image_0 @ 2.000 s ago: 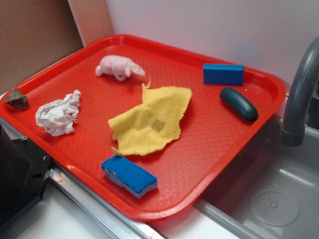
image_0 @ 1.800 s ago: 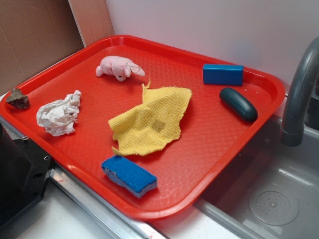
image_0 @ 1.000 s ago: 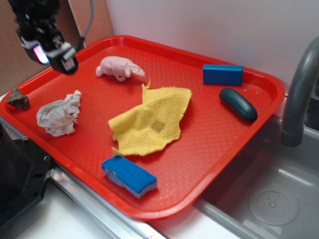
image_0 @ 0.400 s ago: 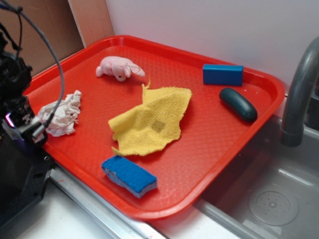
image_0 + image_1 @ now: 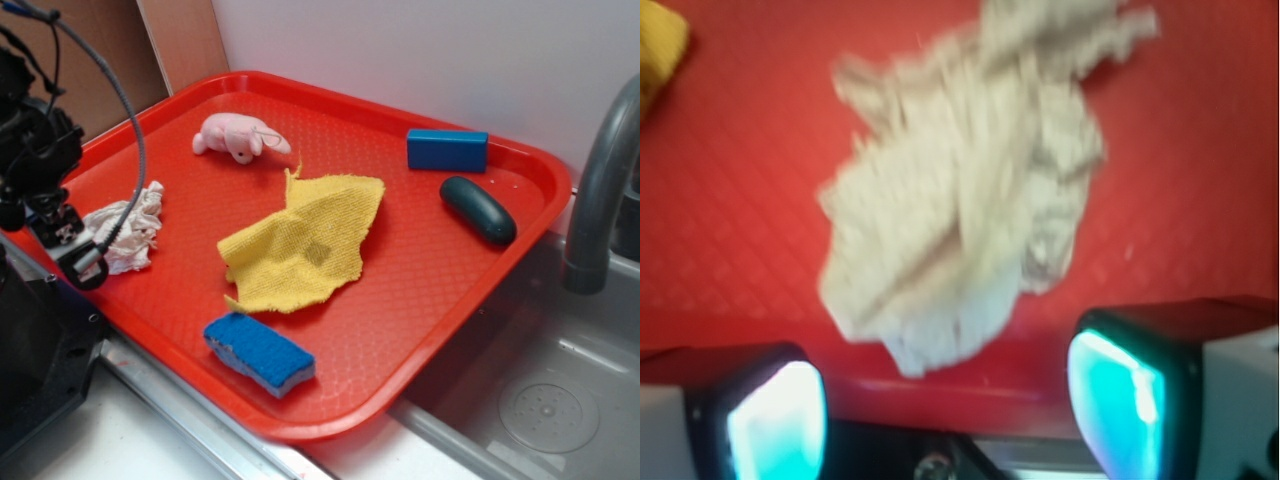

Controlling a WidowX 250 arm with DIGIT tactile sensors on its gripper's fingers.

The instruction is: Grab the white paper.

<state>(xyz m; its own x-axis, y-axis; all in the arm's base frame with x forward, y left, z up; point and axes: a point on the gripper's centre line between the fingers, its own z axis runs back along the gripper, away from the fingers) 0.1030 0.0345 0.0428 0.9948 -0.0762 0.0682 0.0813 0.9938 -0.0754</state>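
Wrist view: fingers (image 5: 945,415) spread wide, empty, at red tray (image 5: 420,290) near edge; white paper (image 5: 965,190) just beyond

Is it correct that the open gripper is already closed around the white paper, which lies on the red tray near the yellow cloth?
Not quite. The gripper is not closed on the white paper: the wrist view shows its jaws spread apart, with the paper lying ahead of them, untouched. The rest holds: the paper lies on the red tray, left of the yellow cloth.
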